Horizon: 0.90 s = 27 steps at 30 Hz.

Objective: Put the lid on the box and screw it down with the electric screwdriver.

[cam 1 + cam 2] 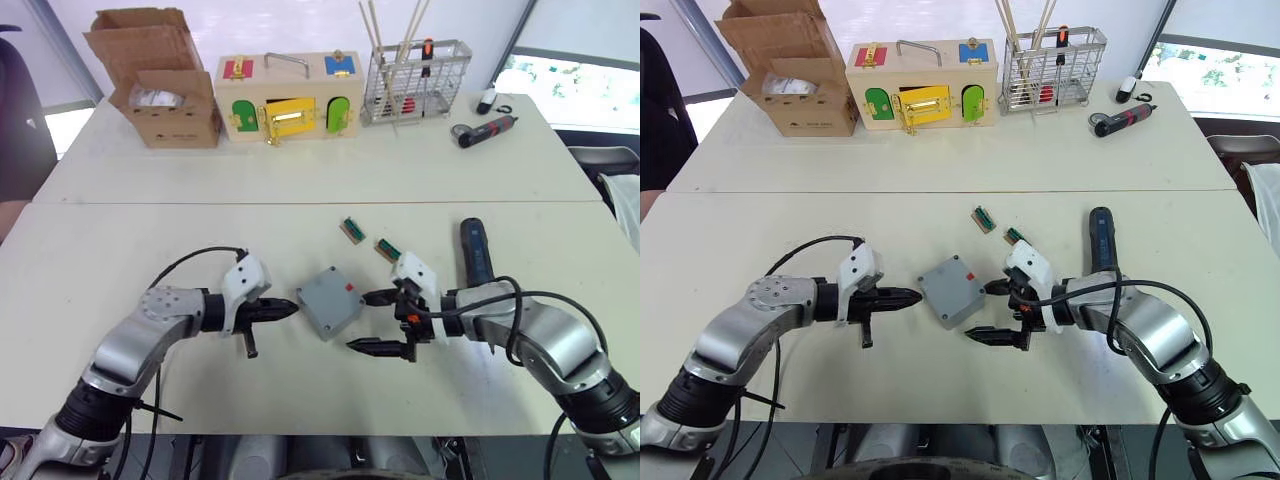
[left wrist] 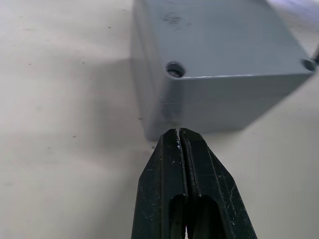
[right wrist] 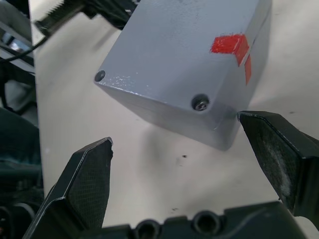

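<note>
Right tool (image 1: 378, 322) spread wide just beside the lidded box (image 1: 329, 300) on the table (image 1: 300, 180), left tool (image 1: 288, 308) pressed together at its opposite corner, electric screwdriver (image 1: 476, 250) behind the right; better to steady the box before fetching it.

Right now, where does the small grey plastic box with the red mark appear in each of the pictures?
Left eye view: grey plastic box, centre, between both claws.
Right eye view: box, centre.
Left wrist view: box above the shut left claw.
Right wrist view: box beyond the open right claw.
Shared landmark: its red mark, except in the left wrist view.
</note>
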Motion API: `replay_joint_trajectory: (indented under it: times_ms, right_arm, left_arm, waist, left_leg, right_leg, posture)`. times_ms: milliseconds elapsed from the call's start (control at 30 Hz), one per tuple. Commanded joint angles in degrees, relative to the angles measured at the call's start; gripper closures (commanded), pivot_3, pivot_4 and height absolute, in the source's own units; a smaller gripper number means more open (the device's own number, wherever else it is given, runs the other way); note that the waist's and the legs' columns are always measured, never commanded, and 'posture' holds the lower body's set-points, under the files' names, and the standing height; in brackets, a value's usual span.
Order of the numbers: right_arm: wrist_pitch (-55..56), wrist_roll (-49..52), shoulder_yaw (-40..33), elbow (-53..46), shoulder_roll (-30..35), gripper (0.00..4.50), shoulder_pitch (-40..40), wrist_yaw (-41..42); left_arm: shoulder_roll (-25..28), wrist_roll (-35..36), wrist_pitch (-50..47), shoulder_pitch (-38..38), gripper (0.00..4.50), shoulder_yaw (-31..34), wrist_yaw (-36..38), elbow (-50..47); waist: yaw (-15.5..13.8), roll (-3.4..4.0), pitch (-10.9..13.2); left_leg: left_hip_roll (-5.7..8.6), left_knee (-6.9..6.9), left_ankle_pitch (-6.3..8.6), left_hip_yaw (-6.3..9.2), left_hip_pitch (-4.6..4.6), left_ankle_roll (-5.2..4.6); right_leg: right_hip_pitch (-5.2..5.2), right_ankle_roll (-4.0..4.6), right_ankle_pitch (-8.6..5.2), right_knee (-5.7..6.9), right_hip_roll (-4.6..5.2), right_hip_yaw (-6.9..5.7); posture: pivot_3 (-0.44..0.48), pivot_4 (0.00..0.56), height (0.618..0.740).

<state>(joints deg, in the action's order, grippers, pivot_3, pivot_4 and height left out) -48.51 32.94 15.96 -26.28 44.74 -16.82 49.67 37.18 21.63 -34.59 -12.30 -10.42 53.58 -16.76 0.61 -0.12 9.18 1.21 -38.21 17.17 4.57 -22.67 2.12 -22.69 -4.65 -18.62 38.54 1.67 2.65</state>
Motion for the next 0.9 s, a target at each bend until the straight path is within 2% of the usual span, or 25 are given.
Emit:
replay_joint_trajectory:
  times_ms: [33, 333, 533, 733, 833, 900]
  right_arm:
    - [-1.8, 2.4, -0.5, -3.8, -0.6, 0.04, 0.6, 1.1]
    - [-2.9, 1.6, -0.9, -4.9, -1.0, 0.04, 2.2, -0.2]
    - [-3.2, 0.8, -4.3, -5.3, 1.6, 0.04, 2.0, -0.6]
    - [-9.5, 10.8, -18.2, -4.3, 6.6, 0.04, -2.8, 2.2]
    - [-8.7, 12.0, -20.7, 0.2, 3.7, 0.04, -8.0, 0.5]
    - [-5.6, 8.8, -19.2, 4.3, -0.2, 0.04, -11.5, -2.5]
  left_arm:
    - [-1.2, -0.4, 1.5, -1.7, 4.50, 0.6, -0.9, 0.3]
    - [-3.8, -0.9, 2.3, -3.4, 4.50, 0.3, -1.6, 1.6]
    - [-0.3, -0.4, 1.5, -1.7, 4.50, 0.7, 1.7, 0.5]
    - [5.8, 3.4, 0.0, -1.0, 4.50, 6.1, 5.4, -1.4]
    - [6.3, 7.1, -2.9, -3.8, 4.50, 10.5, 3.9, -2.3]
    - [3.2, 9.6, -5.7, -7.5, 4.50, 14.8, -1.5, -0.6]
  waist:
    - [0.0, 0.00, 0.0]
    - [0.0, 0.00, 0.0]
    - [0.0, 0.00, 0.0]
    - [0.0, 0.00, 0.0]
    - [0.1, 0.00, 0.0]
    - [0.0, -0.01, 0.0]
  left_leg:
    - [0.00, 0.00, 0.00, 0.01, 0.00, 0.00]
    - [0.01, -0.01, 0.00, 0.01, 0.00, 0.00]
    - [0.01, -0.01, 0.00, 0.00, 0.00, 0.00]
    - [0.01, 0.00, 0.00, 0.00, 0.00, 0.00]
    - [-0.01, 0.01, 0.00, 0.01, 0.03, 0.00]
    - [-0.02, 0.01, 0.00, 0.01, 0.05, 0.00]
  right_leg:
    - [0.00, 0.00, 0.00, 0.01, 0.00, 0.00]
    - [0.01, 0.00, 0.00, 0.00, 0.01, 0.00]
    - [0.00, 0.00, 0.00, 0.00, 0.01, 0.00]
    - [0.01, 0.00, 0.00, -0.02, 0.02, 0.01]
    - [0.02, 0.00, 0.00, -0.01, 0.00, 0.00]
    - [0.05, 0.00, 0.00, -0.01, 0.00, -0.01]
  posture:
    - [0.000, 0.150, 0.740]
    - [0.000, 0.150, 0.740]
    - [0.000, 0.150, 0.740]
    - [0.000, 0.150, 0.740]
    - [0.000, 0.150, 0.740]
    - [0.000, 0.150, 0.740]
